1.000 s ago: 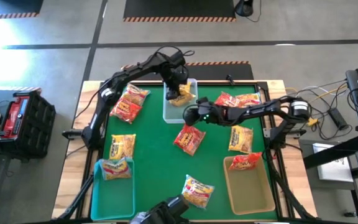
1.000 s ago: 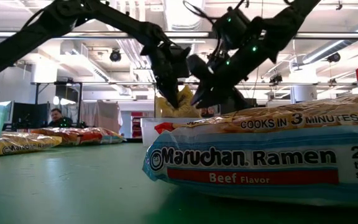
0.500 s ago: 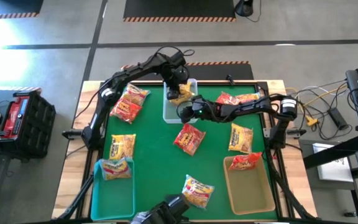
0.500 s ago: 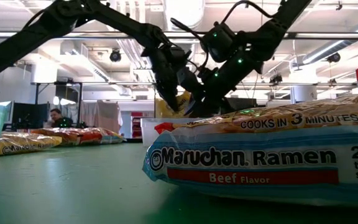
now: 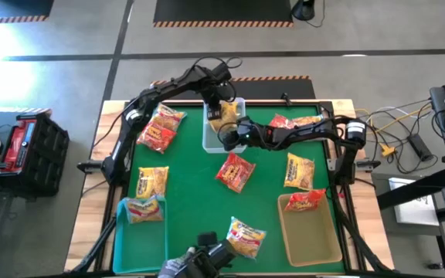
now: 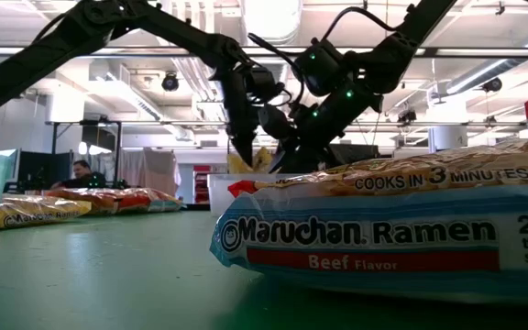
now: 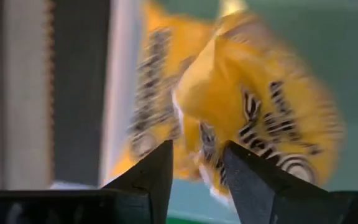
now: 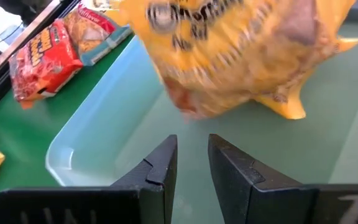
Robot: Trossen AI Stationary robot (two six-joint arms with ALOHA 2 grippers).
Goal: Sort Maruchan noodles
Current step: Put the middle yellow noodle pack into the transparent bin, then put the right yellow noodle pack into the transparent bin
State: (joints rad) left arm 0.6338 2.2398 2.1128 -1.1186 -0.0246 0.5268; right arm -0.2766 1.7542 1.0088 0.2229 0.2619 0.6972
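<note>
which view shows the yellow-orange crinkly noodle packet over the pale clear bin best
The right wrist view: the yellow-orange crinkly noodle packet is large in its upper part, above the pale clear bin. Left wrist shows it blurred; high view tiny; low view mostly hidden by arms.

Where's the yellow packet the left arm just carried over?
In the high view the yellow packet is in the pale bin at the table's far middle, under the left tool, with the right tool alongside.

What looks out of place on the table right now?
A yellow-orange crinkly noodle packet sits tilted in the pale clear plastic bin at the far edge, below the left hand. The right hand crowds the same bin.
</note>
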